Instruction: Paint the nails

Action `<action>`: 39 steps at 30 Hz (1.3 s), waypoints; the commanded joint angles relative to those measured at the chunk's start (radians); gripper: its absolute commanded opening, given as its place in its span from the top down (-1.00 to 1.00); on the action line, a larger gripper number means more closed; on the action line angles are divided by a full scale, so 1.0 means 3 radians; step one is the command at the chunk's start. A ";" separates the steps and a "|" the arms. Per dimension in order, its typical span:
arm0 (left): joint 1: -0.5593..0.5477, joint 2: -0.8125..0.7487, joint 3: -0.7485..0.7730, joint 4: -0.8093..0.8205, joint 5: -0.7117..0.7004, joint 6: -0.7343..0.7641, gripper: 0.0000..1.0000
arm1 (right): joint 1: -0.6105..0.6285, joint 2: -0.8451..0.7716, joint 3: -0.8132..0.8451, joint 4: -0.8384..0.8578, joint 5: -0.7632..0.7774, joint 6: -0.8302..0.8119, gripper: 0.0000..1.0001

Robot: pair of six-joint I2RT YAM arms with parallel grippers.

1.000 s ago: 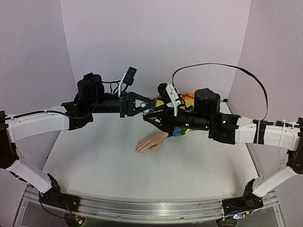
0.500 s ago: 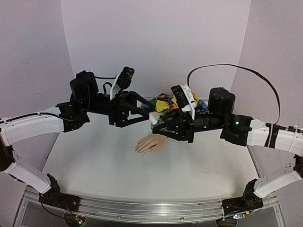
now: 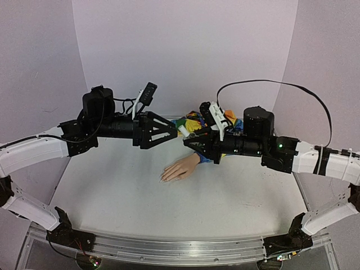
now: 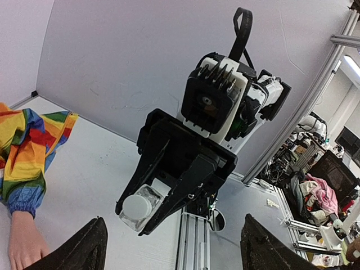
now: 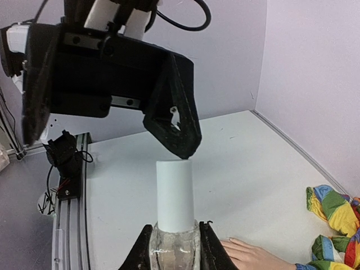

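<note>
The peach mannequin hand (image 3: 179,169) lies palm down on the table, its rainbow sleeve (image 3: 194,120) running back behind the arms. Its nails (image 5: 232,241) are tiny at the fingertips. My right gripper (image 3: 189,137) hangs above the wrist, shut on a small clear bottle (image 5: 175,241) with a tall white cap (image 5: 175,194). The cap points left at my left gripper (image 3: 173,131), which is open, with a small gap between them. In the left wrist view my own fingers (image 4: 79,247) stand wide apart, and the bottle (image 4: 138,208) faces me cap first.
Lilac walls close off the back and both sides of the table (image 3: 112,191). An aluminium rail (image 3: 169,247) runs along the near edge. A black cable (image 3: 270,84) loops above the right arm.
My left gripper opened, let go of the white cap and drew back to the left. The right gripper kept hold of the bottle and shifted a little right.
</note>
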 commanded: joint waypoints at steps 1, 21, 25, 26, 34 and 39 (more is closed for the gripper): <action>0.0006 0.0086 0.0212 -0.0269 -0.0102 0.0031 -0.65 | -0.0010 0.0084 0.0210 0.0112 0.0142 -0.0124 1.00; 0.0006 0.0402 0.0541 -0.0683 -0.0024 0.0108 0.71 | 0.0007 0.0297 0.0312 0.0068 0.0119 -0.0168 1.00; 0.0006 0.0338 0.0508 -0.0794 -0.0323 0.0208 1.00 | 0.0009 0.0297 0.0286 0.0049 0.0244 -0.0126 0.82; 0.0006 0.0304 0.0485 -0.0843 -0.0449 0.0249 1.00 | 0.0008 0.0291 0.0264 0.0036 0.0341 -0.0109 0.56; 0.0385 0.0116 0.0043 -0.1334 -0.1922 0.0191 1.00 | 0.0008 0.0173 0.0009 -0.0212 0.1434 0.0035 -0.97; 0.0737 0.0039 -0.0506 -0.1330 -0.2766 -0.0018 1.00 | 0.0006 -0.0067 -0.0184 -0.0215 0.1575 0.0052 -0.96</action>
